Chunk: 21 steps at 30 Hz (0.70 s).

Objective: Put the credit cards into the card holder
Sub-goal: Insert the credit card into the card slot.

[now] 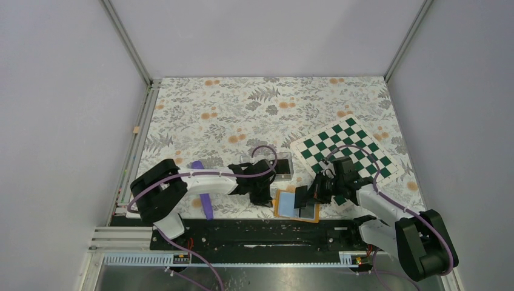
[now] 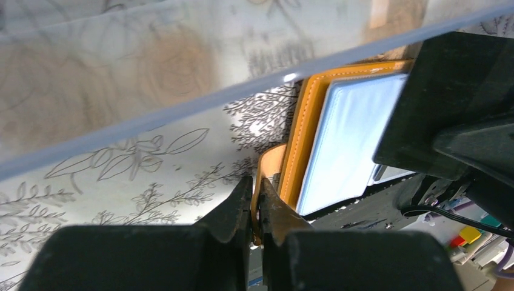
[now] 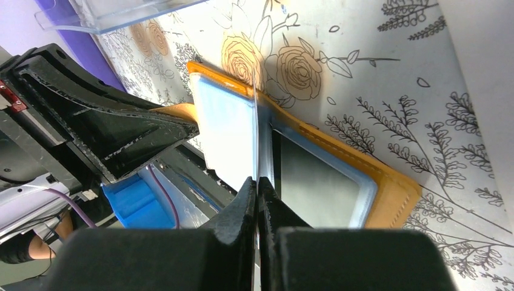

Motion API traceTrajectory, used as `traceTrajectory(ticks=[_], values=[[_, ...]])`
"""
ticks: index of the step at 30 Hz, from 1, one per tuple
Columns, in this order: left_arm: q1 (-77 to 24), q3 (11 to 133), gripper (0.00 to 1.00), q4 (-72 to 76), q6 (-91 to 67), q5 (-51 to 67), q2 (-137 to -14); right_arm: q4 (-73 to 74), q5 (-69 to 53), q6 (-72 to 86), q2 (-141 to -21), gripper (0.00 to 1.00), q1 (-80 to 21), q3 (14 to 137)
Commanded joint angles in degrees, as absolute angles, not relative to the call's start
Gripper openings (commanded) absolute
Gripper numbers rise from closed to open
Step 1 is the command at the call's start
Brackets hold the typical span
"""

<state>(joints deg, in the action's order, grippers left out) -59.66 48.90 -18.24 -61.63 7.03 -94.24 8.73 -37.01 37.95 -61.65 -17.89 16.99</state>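
Note:
The orange card holder (image 1: 296,217) lies open near the table's front edge, its light blue lining facing up. My left gripper (image 2: 256,188) is shut on its orange strap (image 2: 267,163) at the holder's left side. My right gripper (image 3: 257,182) is shut on a thin credit card (image 1: 301,197), which stands tilted over the holder's middle. It is seen edge-on in the right wrist view. Another dark credit card (image 3: 315,182) lies in the holder's right pocket. A further dark card (image 1: 282,167) lies in the clear box.
A clear plastic box (image 1: 273,165) stands just behind the holder, close above the left gripper. A green-and-white chequered board (image 1: 348,154) lies to the right under the right arm. A purple strip (image 1: 203,194) lies by the left arm. The black base rail (image 1: 260,233) borders the front.

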Motion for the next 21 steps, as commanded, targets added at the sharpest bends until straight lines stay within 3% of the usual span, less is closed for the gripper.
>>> traceTrajectory(ticks=[1, 10, 21], values=[[-58.85, 46.05, 0.0, -21.38, -63.4, 2.27, -90.95, 11.09, -35.03, 36.1, -61.73, 0.0, -18.19, 21.21], [-58.62, 46.18, 0.0, -21.36, -63.0, 2.62, -91.09, 5.12, -37.54, 37.2, -67.25, 0.0, -18.28, 20.11], [-58.63, 45.47, 0.0, -18.62, -63.38, 5.02, -92.47, 3.2, -39.84, 40.27, -62.06, 0.0, -18.33, 18.53]])
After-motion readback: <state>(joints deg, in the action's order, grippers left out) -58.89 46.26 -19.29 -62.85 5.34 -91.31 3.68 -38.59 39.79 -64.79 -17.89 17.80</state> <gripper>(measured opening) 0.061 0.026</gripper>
